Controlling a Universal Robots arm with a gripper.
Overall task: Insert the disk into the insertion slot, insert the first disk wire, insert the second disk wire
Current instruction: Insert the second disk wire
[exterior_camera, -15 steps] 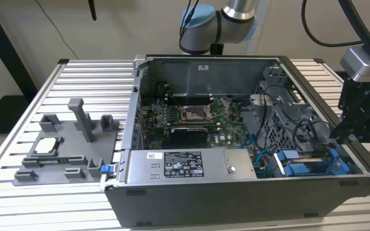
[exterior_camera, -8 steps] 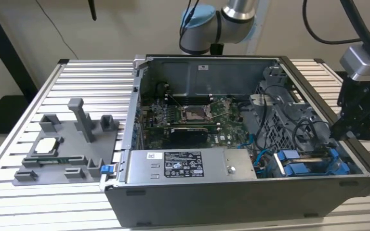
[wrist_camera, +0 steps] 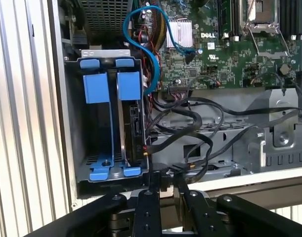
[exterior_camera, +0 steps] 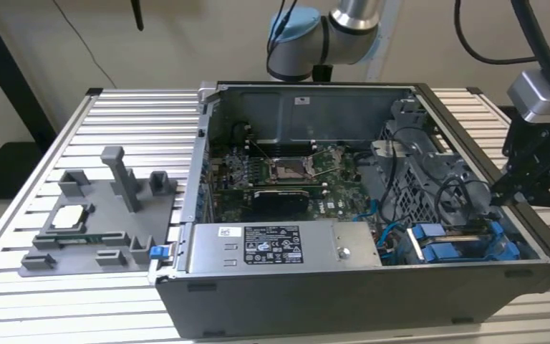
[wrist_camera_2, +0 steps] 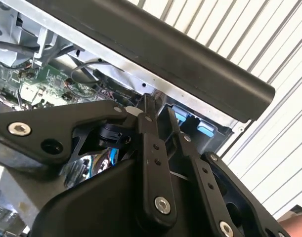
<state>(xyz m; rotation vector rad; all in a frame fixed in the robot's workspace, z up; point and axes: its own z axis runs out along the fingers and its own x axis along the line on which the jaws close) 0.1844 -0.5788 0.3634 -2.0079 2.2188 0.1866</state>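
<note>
Cropped, blocked, too dark to judge.

Loses part of the gripper past the exterior view's right edge and the arm past its top. Screens the insertion slot with blue tabs in the first wrist view, too dark inside to identify contents. Covers most of the motherboard in the second wrist view.

A robotics lab: an opened grey metal computer case with its green circuit board bare sits on a ribbed silver slatted table; a grey plastic fixture plate lies at the case's side, on the exterior view's left, and a silver robot arm with blue joint caps rises behind the case
</note>
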